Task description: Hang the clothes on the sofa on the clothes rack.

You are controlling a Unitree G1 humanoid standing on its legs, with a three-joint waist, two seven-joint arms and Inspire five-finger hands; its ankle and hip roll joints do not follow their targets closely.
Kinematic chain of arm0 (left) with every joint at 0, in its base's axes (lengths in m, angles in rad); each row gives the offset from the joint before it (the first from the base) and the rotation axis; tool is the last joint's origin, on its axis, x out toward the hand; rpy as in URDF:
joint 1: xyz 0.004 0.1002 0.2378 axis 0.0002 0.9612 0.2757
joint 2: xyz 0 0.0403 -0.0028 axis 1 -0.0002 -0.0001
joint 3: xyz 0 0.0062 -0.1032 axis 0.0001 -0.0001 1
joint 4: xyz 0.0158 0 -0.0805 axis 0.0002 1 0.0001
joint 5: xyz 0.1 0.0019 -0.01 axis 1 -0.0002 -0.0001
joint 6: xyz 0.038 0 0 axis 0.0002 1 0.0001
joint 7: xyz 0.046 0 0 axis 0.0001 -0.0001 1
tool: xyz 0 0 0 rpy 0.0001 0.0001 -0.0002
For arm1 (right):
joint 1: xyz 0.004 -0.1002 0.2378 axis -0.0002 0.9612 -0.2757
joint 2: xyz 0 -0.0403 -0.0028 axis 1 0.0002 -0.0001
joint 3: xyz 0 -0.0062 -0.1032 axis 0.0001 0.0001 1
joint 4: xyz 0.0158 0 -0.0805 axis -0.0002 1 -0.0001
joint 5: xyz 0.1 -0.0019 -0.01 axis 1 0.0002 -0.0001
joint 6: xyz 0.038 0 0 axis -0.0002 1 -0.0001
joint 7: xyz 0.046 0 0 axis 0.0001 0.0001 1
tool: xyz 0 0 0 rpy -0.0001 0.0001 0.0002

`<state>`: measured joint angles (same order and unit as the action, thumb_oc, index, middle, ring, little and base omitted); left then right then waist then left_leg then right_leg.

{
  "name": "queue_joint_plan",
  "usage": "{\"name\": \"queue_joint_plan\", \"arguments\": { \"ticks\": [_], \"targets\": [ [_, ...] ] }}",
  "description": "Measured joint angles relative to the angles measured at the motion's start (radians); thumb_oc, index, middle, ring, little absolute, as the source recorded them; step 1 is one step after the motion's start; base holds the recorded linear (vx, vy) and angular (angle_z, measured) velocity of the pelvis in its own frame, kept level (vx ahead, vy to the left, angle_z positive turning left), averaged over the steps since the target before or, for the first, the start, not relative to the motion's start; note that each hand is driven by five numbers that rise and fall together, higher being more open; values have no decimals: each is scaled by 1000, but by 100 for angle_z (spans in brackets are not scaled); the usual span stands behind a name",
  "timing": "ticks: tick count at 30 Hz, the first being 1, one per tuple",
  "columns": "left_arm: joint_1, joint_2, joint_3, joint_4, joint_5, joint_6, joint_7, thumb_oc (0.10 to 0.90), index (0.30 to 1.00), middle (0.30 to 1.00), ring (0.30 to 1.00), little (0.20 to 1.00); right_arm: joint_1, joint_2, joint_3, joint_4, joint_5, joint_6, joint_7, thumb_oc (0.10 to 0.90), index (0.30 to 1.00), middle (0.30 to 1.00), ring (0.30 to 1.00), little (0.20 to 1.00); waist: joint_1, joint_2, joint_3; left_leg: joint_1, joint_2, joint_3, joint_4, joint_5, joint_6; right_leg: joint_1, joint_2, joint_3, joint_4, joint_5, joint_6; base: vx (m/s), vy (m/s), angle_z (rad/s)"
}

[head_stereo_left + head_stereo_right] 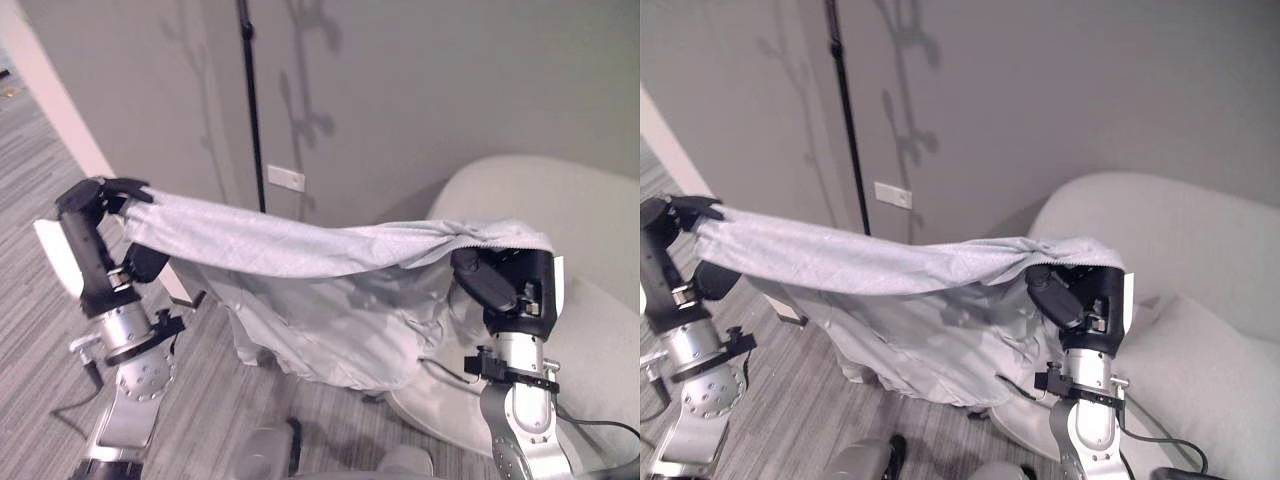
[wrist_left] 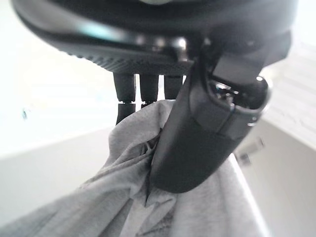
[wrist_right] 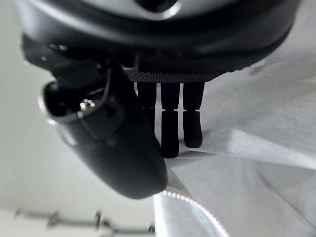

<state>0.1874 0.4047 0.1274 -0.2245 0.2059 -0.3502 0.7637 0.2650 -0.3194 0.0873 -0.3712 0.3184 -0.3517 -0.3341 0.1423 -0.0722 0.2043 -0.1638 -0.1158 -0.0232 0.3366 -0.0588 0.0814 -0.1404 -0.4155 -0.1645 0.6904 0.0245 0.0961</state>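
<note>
Garment (image 1: pixel 300 250): soft, matt grey cloth, finely creased. Sofa (image 1: pixel 560 210): matt, pale upholstery. Rack pole (image 1: pixel 252 110): thin black metal. Floor (image 1: pixel 40 170): striped grey carpet. Wall (image 1: pixel 420 80): smooth, matt paint.

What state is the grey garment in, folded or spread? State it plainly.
Spread. The grey garment stretches between the left hand and right hand, both pinching its upper edge, with the rest hanging loose below.

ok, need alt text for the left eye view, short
A light grey fabric garment hangs stretched between two raised dark robot hands, the left robot hand and right robot hand each gripping an end. Behind stand a thin black pole and a pale rounded sofa.
</note>
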Motion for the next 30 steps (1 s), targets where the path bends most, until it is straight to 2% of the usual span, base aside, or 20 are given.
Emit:
{"name": "queue_joint_plan", "arguments": {
  "ticks": [1, 2, 3, 4, 5, 6, 7, 9, 13, 15, 16, 17, 19, 20, 21, 22, 24, 26, 27, 30],
  "targets": [
    [16, -7, 2, -10, -7, 5, 6, 400, 300, 300, 300, 300, 6, 5, 4, -2, 0, -5, 2, 400, 300, 300, 300, 300, -6, 3, -7, 7, 5, 2, -21, 3, -10, 1, 34, -2, 44, -25, -24, 85, 280, -3],
    [40, -9, 5, -16, -13, 7, 12, 400, 300, 300, 300, 300, 0, -3, 13, 0, -3, -4, 10, 400, 300, 300, 300, 300, 9, -2, -16, 31, -2, -5, -113, 16, -68, 16, 107, 13, 50, -70, -37, 75, 203, 27],
    [39, -16, 3, -5, -35, 6, 2, 400, 300, 300, 300, 300, -11, 3, 23, 17, -14, -5, 20, 400, 300, 300, 300, 300, 14, -34, -23, 49, -18, -9, -162, -22, -154, 12, 176, 46, 26, -105, -47, 129, 236, 51],
    [27, -6, 2, -7, -68, 6, -9, 400, 300, 300, 300, 300, -29, -12, 24, 12, -32, -4, 26, 400, 300, 300, 300, 300, 0, -61, -9, -12, -58, -61, 77, -64, -15, 19, 207, 76, 12, -164, 21, 97, 90, 17],
    [53, -13, -9, -27, -101, 6, -35, 400, 300, 300, 300, 300, -37, -63, 25, 5, -39, -7, 34, 400, 300, 300, 300, 300, 12, -6, -28, 55, 12, -152, 79, -158, -22, 18, 272, 80, 0, -229, 24, 101, 30, 1],
    [51, -6, -5, -14, -117, 9, -53, 400, 300, 300, 300, 300, -47, -47, 35, 32, -41, -9, 44, 400, 300, 300, 300, 300, 15, -48, -13, 74, -37, -142, 72, -139, -38, 35, 247, 108, -17, -266, 11, 78, 11, -30],
    [53, -17, -35, -14, -167, 14, -83, 400, 300, 300, 300, 300, -41, -55, 44, 41, -37, -4, 40, 400, 300, 300, 300, 300, 5, -63, -29, 95, -37, -160, -17, -75, -1, 33, 263, 102, -82, -278, -10, 48, 0, -1],
    [51, 15, -95, -16, -205, 16, -130, 400, 300, 300, 300, 300, -67, -71, 47, 41, -38, -5, 35, 400, 300, 300, 300, 300, -16, -81, -21, 99, -40, -165, -123, 2, 5, 21, 267, 10, -244, -264, 5, 123, -35, 10],
    [70, 2, -169, -16, -201, 31, -210, 400, 300, 300, 300, 300, -51, -58, 46, 58, -40, -4, 10, 400, 300, 300, 300, 300, -46, -76, -19, 138, -44, -173, -212, 19, -25, 70, 309, 52, -357, -237, -16, 148, -8, 30],
    [67, 12, -160, -18, -203, 31, -210, 400, 300, 300, 300, 300, -63, -58, 40, 63, -47, -4, -13, 400, 300, 300, 300, 300, -39, -75, -21, 130, -33, -155, -226, -4, -81, 57, 315, 53, -360, -246, -38, -28, 37, 14],
    [64, 20, -156, -18, -203, 31, -209, 400, 300, 300, 300, 300, -70, -61, 26, 62, -83, -4, -34, 400, 300, 300, 300, 300, -44, -72, -22, 106, -16, -116, -187, -19, -95, 63, 313, 53, -385, -223, -63, -46, 49, 21],
    [65, 20, -156, -18, -204, 30, -209, 400, 300, 300, 300, 300, -73, -64, 20, 63, -100, -4, -43, 400, 300, 300, 300, 300, -41, -43, -15, 94, -4, -99, -164, -11, -102, 57, 323, 42, -372, -215, -66, 4, 76, 10],
    [67, 43, -135, -20, -203, 31, -195, 400, 300, 300, 300, 300, -115, -73, 22, 64, -132, 3, -63, 400, 300, 300, 300, 300, -29, -20, -7, 60, 46, -1, -75, -1, -139, 28, 357, 38, -222, -255, -129, 80, 82, -31],
    [72, 59, -124, -18, -202, 30, -186, 400, 300, 300, 300, 300, -127, -73, 21, 60, -157, 6, -76, 400, 300, 300, 300, 300, -14, -30, -16, 44, 39, 20, -12, -31, -125, 28, 362, 63, -226, -283, -147, 88, 80, -38],
    [60, 40, -125, -11, -199, 29, -183, 400, 300, 300, 300, 300, -132, -79, 14, 61, -166, 2, -86, 400, 300, 300, 300, 300, -17, -10, -14, 12, 51, 15, 50, -41, -111, 41, 369, 62, -228, -293, -143, 157, 127, -45],
    [55, 21, -124, -11, -199, 28, -177, 400, 300, 300, 300, 300, -125, -72, 10, 62, -176, 6, -108, 400, 300, 300, 300, 300, -14, -15, -18, -40, 48, 14, 133, -43, -85, 43, 361, 70, -243, -283, -158, 222, 164, -25],
    [58, 0, -126, -11, -199, 28, -174, 400, 300, 300, 300, 300, -110, -74, 7, 62, -190, 11, -125, 400, 300, 300, 300, 300, -22, -19, -33, -51, 49, -9, 77, -50, -85, 56, 357, 75, -276, -277, -151, 263, 183, -9],
    [56, -22, -149, -14, -193, 28, -172, 400, 300, 300, 300, 300, -141, -80, 1, 85, -197, 11, -152, 400, 300, 300, 300, 300, -34, -5, -50, -56, -5, -109, -90, -45, -96, 72, 367, 102, -363, -218, -125, 176, 139, -39],
    [55, -29, -157, -13, -154, 28, -177, 400, 300, 300, 300, 300, -170, -85, -16, 107, -196, 16, -152, 400, 300, 300, 300, 300, -2, 30, -55, -55, -17, -141, -180, -6, -87, 98, 394, 147, -446, -174, -118, 148, 137, -99],
    [62, -47, -156, -12, -119, 28, -182, 400, 300, 300, 300, 300, -132, -95, -21, 111, -195, 27, -143, 400, 300, 300, 300, 300, -12, 82, -80, 1, 14, -139, -221, 22, -65, 188, 443, 145, -506, -174, -117, 164, 149, -40]
  ]
}}
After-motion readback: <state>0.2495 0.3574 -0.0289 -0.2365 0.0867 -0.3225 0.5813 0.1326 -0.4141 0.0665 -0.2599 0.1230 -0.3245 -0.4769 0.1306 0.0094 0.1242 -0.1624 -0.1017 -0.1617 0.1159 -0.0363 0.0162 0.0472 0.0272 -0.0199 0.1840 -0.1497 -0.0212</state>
